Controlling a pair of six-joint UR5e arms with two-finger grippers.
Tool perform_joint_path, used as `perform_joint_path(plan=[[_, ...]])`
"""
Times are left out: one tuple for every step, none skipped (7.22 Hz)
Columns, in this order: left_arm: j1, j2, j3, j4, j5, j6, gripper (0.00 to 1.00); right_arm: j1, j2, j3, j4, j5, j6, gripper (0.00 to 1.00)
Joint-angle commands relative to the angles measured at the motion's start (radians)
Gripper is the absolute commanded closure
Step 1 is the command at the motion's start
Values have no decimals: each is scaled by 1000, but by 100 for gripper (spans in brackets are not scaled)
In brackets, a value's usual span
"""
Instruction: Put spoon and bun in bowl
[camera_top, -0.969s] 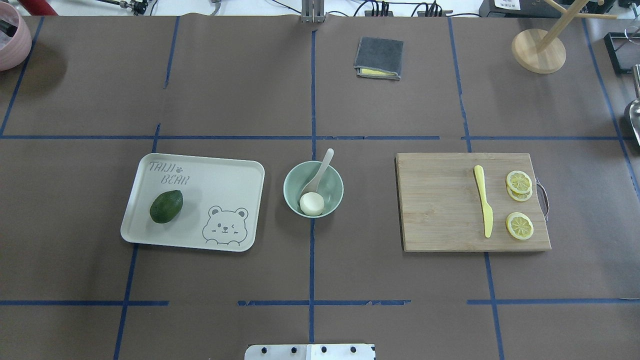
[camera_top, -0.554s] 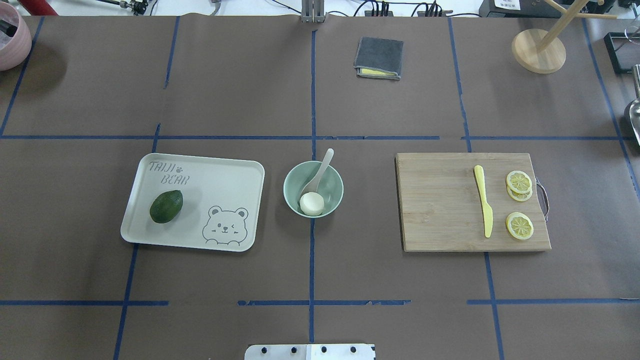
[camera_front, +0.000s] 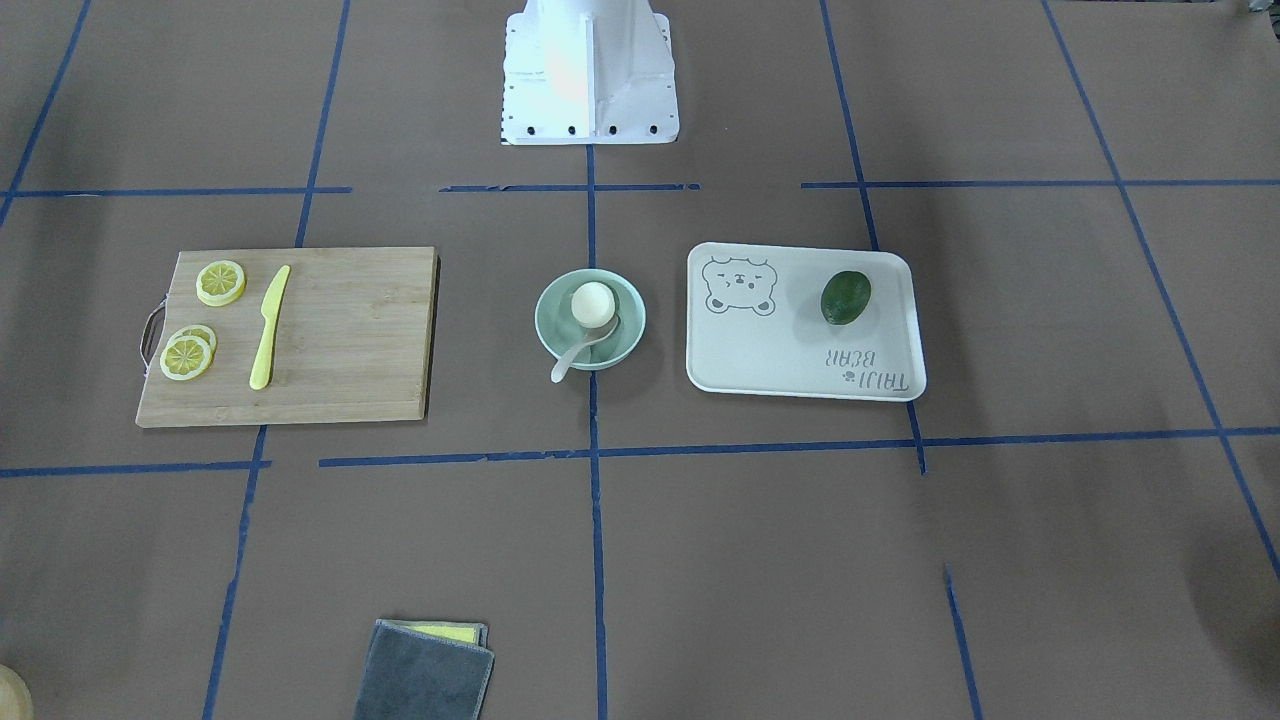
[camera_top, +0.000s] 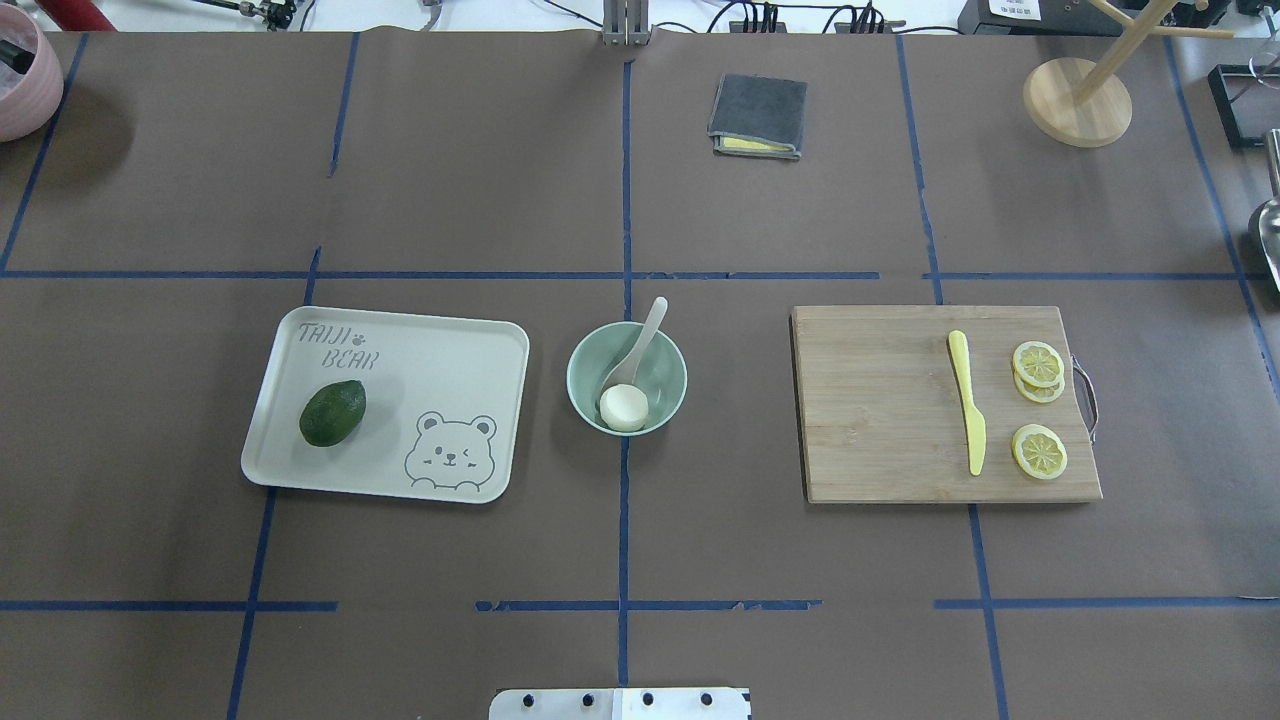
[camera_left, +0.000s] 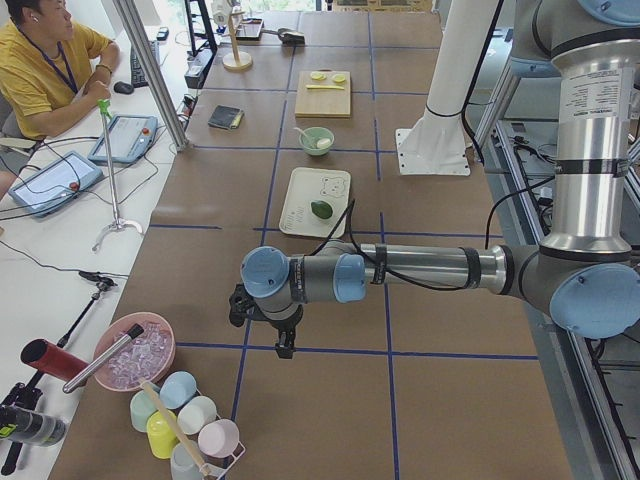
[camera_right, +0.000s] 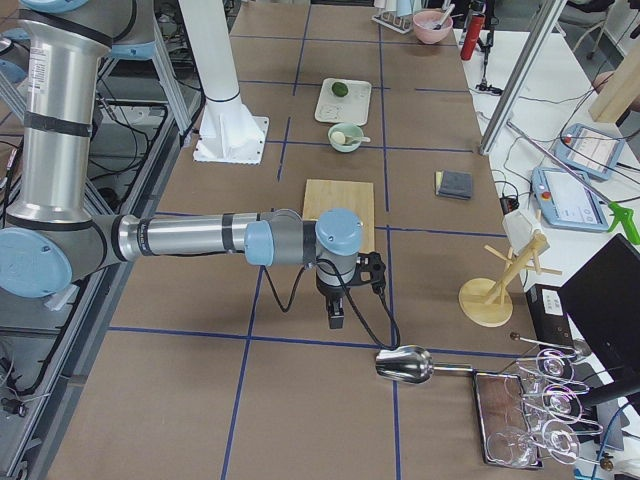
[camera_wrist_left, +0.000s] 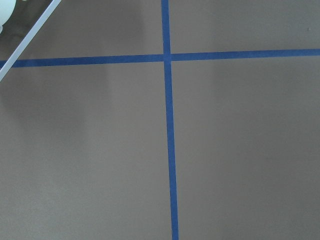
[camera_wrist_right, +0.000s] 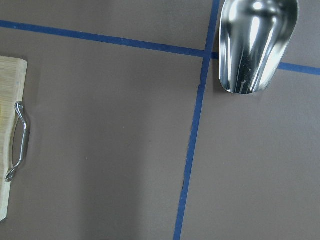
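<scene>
While parked at opposite counter (camera_top: 700, 530) ends, well apart from bowl (camera_top: 575, 372): can't tell jaws' width. Already holds bun (camera_top: 624, 408) and spoon (camera_top: 641, 345), handle leaning over far rim.

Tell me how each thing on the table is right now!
bowl: upright, holding the bun and spoon.
bun: inside the bowl.
spoon: scoop in the bowl, handle leaning over its rim.
avocado: whole, lying on the tray.
lemon slices: cut, flat on the cutting board.
yellow knife: lying flat beside them.
cloth: folded.

the tray (camera_top: 440, 345) reads "taiji bear".
</scene>
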Motion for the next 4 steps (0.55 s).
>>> perform_joint_path(plan=[[-7,-2,4,0,3,-5,0,1,1,0,-1,0,0,0],[-7,-5,5,0,3,-8,0,1,1,2,1,2,0,0],[-7,-9,9,0,3,-8,0,-1,3,2,1,2,0,0],[-7,-19,9,0,3,-10,0,-1,3,2,1,2,0,0]])
